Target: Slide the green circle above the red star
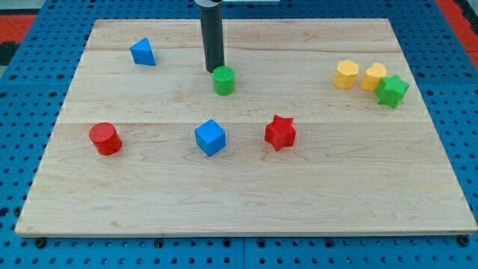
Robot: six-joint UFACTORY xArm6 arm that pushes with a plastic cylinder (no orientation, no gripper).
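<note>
Camera view: our tip (214,70), a bare rod with no jaws to open or close, touches the green circle's (224,80) upper-left edge. The red star (280,132) lies lower right. Risk, we judge: an off-centre push lets the circle slip sideways, or drives it into the star.

The wooden board (246,202) carries eight scattered coloured blocks.

Green circle (223,80), red star (280,132), red cylinder (105,138), blue cube (210,137), blue triangle (143,52), pale wooden board (246,194)
</note>
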